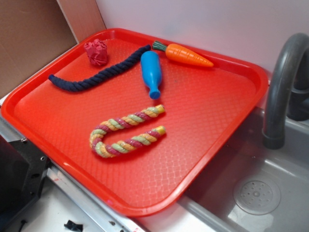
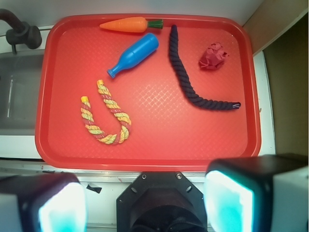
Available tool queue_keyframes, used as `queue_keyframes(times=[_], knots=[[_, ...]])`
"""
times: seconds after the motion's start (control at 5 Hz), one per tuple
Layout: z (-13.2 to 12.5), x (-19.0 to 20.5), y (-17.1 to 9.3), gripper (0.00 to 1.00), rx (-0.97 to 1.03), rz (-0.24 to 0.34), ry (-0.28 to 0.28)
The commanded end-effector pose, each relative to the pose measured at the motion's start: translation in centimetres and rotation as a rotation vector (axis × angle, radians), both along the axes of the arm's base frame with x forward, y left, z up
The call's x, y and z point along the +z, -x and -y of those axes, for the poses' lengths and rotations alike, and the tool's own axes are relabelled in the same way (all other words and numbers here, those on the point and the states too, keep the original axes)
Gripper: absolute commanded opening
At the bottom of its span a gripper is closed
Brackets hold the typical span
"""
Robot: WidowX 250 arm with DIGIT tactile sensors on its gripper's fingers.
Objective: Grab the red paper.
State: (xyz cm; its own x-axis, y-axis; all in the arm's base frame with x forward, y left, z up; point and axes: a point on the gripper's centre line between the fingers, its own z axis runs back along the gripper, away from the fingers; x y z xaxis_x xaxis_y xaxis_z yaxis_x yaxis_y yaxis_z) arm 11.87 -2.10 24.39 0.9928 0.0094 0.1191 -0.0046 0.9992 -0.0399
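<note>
Beside a grey sink with a dark faucet, a big red tray takes most of the table. From the wrist view the end effector hangs above the near edge of the tray, its two fingers wide apart and holding nothing. Further out lie a striped rope, a blue bottle, a carrot toy and a dark rope. The red paper sits in a far corner, just beside the dark rope, untouched. I judge the task is not started: approach, descent and closing are all left.
</note>
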Motion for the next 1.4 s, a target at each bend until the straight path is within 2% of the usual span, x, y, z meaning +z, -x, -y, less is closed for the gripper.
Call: queue_keyframes(times=[0.0,0.2,0.4,0.6,0.8,1.0,1.2], knots=[[0.0,0.0,0.0,1.00,0.000,0.000,0.000],[-1.3,-1.0,-1.5,1.00,0.252,0.052,-0.085],[-2.9,-2.6,-2.9,1.00,0.505,0.142,-0.066],[-5.5,-5.2,-5.6,1.00,0.758,0.271,-0.042],[-8.3,-7.5,-8.4,1.00,0.894,0.369,-0.052],[-10.2,-9.7,-11.0,1.00,0.931,0.382,-0.047],[-12.4,-12.0,-13.2,1.00,0.951,0.353,-0.045]])
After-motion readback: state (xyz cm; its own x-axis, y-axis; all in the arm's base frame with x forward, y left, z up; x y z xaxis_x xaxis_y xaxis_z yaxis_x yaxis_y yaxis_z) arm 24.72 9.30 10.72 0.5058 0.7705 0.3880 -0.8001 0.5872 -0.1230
